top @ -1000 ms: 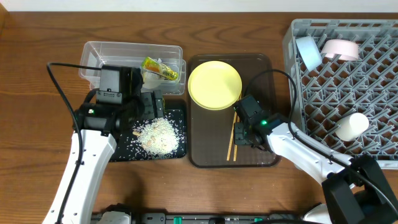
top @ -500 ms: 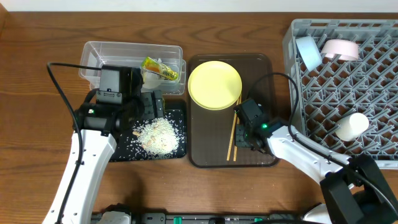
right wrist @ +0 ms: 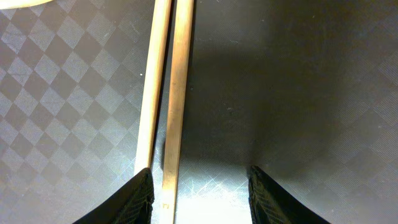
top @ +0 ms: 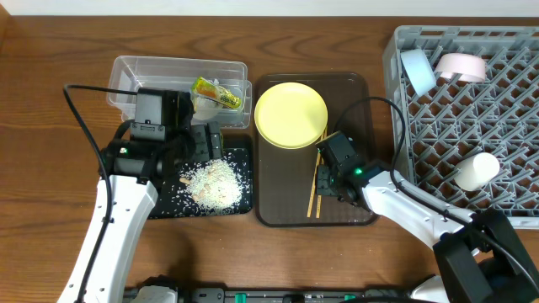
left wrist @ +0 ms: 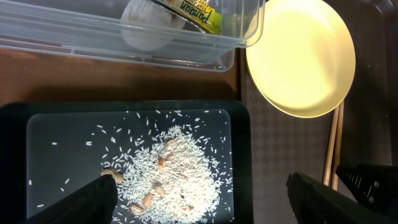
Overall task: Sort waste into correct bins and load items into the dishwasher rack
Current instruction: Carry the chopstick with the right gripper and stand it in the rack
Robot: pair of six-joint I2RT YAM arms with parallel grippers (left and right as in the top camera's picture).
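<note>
Left arm [top: 118,220] and right arm [top: 402,204]: white shells, black joints, black cables; 2 black claw fingers [right wrist: 134,199] each.

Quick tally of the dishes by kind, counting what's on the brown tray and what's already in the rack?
Plates: 1, the yellow plate
Bowls: 2, the light blue bowl and the pinkish bowl
Cups: 1, the white cup
Chopsticks: 2, the wooden chopsticks
Total: 6

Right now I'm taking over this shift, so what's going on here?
The right gripper is low on the brown tray, fingers open at the wooden chopsticks by the yellow plate. The left gripper hovers open over rice in the black tray. Snack wrapper and paper lie in the clear tub; bowls and cup sit in the rack.
</note>
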